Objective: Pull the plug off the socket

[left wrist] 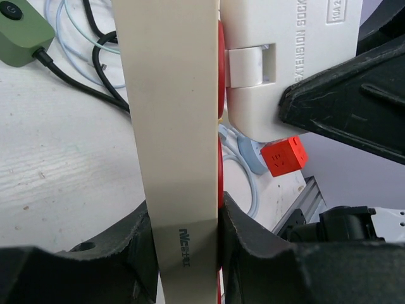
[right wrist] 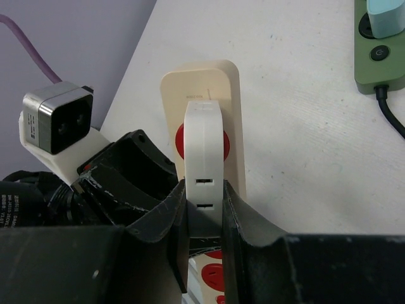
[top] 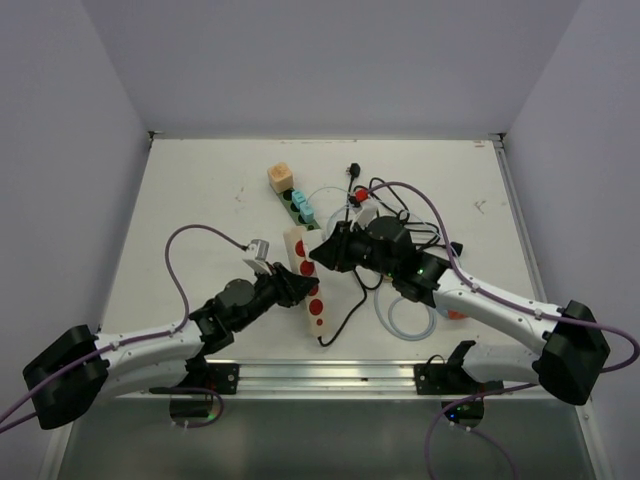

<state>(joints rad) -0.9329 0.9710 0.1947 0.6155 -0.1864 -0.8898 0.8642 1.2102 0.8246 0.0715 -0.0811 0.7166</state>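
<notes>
We see the white plug [right wrist: 204, 142] seated in a red socket of the cream power strip [left wrist: 174, 126], close to the centre of the top view, held above the pale tabletop [top: 200, 200]. In the left wrist view the plug's body sits tight against the strip's red-faced side.

The right gripper [right wrist: 204, 218] is clenched on the plug, with one black finger flat against each of its broad faces. The left gripper [left wrist: 183, 253] clamps the cream strip across its thickness, and its fingers press on the socket face and the back. In the top view that grip falls about halfway along the strip, just below the plug. The two grippers sit near each other along the strip.

Just past the plug in the left wrist view, a small red cube [left wrist: 285, 156] lies beside a coil of pale blue cable [top: 405, 318]. Above the cream strip in the top view lies a green power strip [top: 291, 201] carrying a light blue plug [top: 304, 212], with an orange block [top: 281, 177] at its upper end. Black cables [top: 400, 215] tangle to the right of centre.
</notes>
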